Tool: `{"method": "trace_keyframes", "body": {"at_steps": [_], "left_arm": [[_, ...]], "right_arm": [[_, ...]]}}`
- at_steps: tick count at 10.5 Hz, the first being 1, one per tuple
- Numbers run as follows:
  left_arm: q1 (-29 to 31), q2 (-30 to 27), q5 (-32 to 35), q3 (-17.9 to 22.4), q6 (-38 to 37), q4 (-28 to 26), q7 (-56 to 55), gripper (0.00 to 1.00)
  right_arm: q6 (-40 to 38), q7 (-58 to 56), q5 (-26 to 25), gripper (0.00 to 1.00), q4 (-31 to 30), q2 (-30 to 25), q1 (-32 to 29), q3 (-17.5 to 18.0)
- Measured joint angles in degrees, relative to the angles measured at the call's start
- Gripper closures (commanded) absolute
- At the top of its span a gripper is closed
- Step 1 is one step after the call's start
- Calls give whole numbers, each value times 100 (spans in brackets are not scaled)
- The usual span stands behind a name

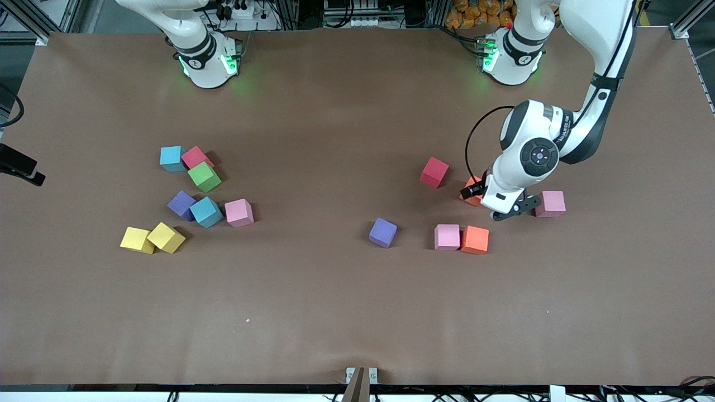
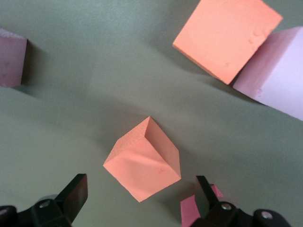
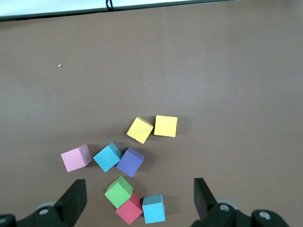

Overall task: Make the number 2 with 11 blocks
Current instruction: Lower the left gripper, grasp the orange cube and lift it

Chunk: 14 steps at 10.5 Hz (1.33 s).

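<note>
Left pincer (image 2: 142,196) hangs wide open over an orange block (image 2: 142,165), empty. Right pincer (image 3: 139,198), open and empty, waits above the cluster of blocks (image 1: 190,201) at the right arm's end of the counter (image 1: 335,312). No number 2 formed.

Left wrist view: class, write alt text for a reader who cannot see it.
The open left gripper hovers over a tilted orange cube on the table. Another orange cube touches a light pink cube; a second pink cube sits apart.
</note>
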Motion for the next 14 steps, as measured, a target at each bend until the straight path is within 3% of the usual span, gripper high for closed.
{"method": "trace_keyframes", "body": {"at_steps": [5, 8, 14], "left_arm": [[-2, -1, 2, 0, 721, -462, -1696, 0], [-6, -3, 2, 0, 816, -737, -1976, 0], [-126, 249, 43, -4, 1685, -1017, -2749, 0]], "right_arm": [[2, 0, 0, 0, 27, -2, 0, -2], [2, 0, 0, 0, 31, -2, 2, 16], [-3, 0, 0, 0, 36, -4, 1, 22]]}}
